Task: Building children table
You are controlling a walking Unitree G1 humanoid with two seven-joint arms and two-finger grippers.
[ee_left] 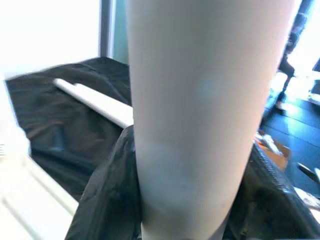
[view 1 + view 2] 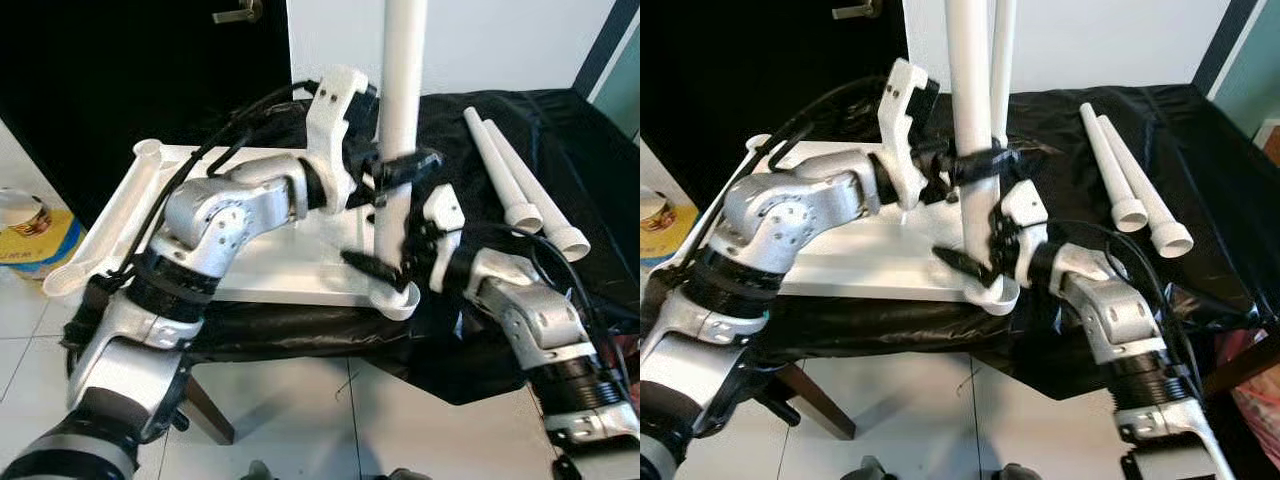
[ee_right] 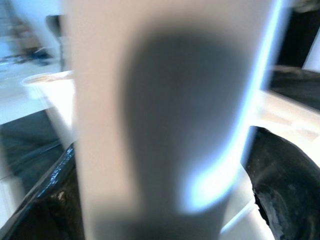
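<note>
A white tabletop [image 2: 270, 265] lies upside down on a black-draped surface. One white table leg [image 2: 400, 110] stands upright at its near right corner socket [image 2: 400, 298]. My left gripper [image 2: 400, 168] is shut on this leg partway up. Lower down, my right gripper [image 2: 385, 262] is open around the same leg just above the socket. Both wrist views look straight at the leg [image 1: 195, 115], with black fingers [image 3: 280, 175] on either side. Two loose white legs [image 2: 525, 185] lie side by side on the black cloth to the right.
A black cloth [image 2: 560, 130] covers the work surface. A tin [image 2: 22, 215] on a yellow box sits on the tiled floor at the left. A dark door [image 2: 120, 70] and a white wall stand behind. Wooden furniture legs [image 2: 205, 410] show below the cloth.
</note>
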